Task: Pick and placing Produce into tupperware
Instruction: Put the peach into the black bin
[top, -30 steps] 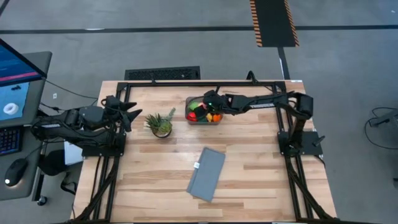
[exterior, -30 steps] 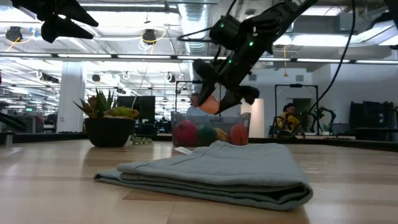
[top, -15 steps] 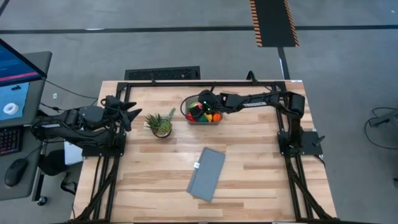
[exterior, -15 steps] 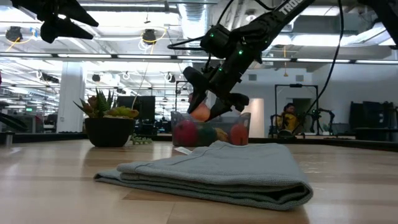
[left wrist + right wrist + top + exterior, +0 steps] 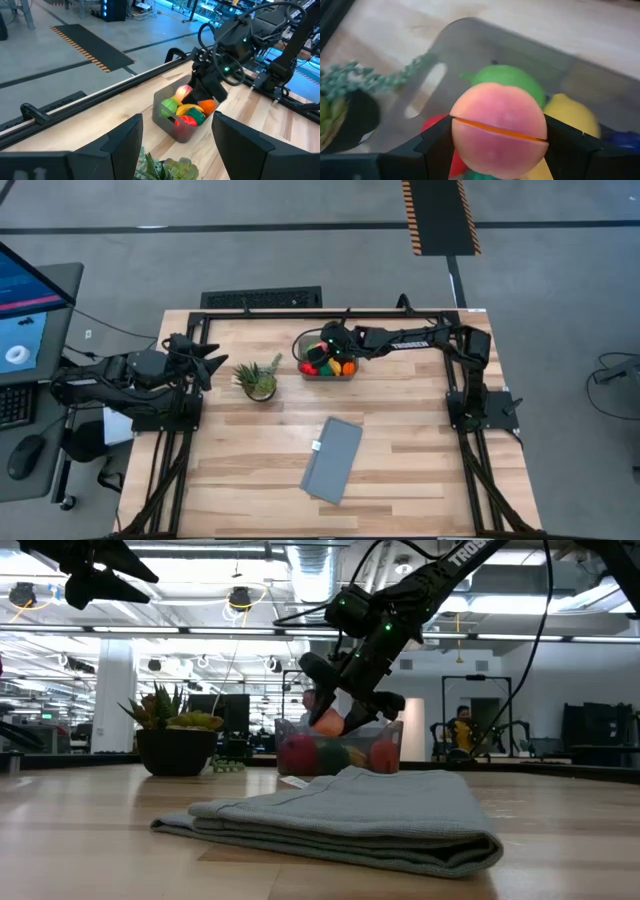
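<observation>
My right gripper point(image 5: 322, 350) reaches from the table's right over the tupperware point(image 5: 350, 376), a smoky translucent tub at the far middle of the table, and is shut on a pink peach point(image 5: 498, 130). In the low view the peach point(image 5: 328, 723) hangs at about the height of the tub's rim point(image 5: 385, 724). Red, green, yellow and orange produce point(image 5: 190, 114) lies inside the tub. My left gripper point(image 5: 210, 362) waits raised at the table's left edge, open and with nothing between its fingers. My right gripper pinches the peach between its two fingers, one on each opposite side point(image 5: 457, 137). The fingers point(image 5: 375, 700) slant downward from the table's right. The peach is lifted clear and hangs over the produce in the tub.
A small potted spiky plant point(image 5: 259, 378) stands left of the tub. A folded grey cloth point(image 5: 332, 458) lies near the table's middle, toward the near edge. Black frame rails point(image 5: 300, 313) run along the table's far, left and right sides.
My right gripper has carried the peach a little toward the table's left edge and down, from above the tub to about its rim. It has stayed shut on the peach.
</observation>
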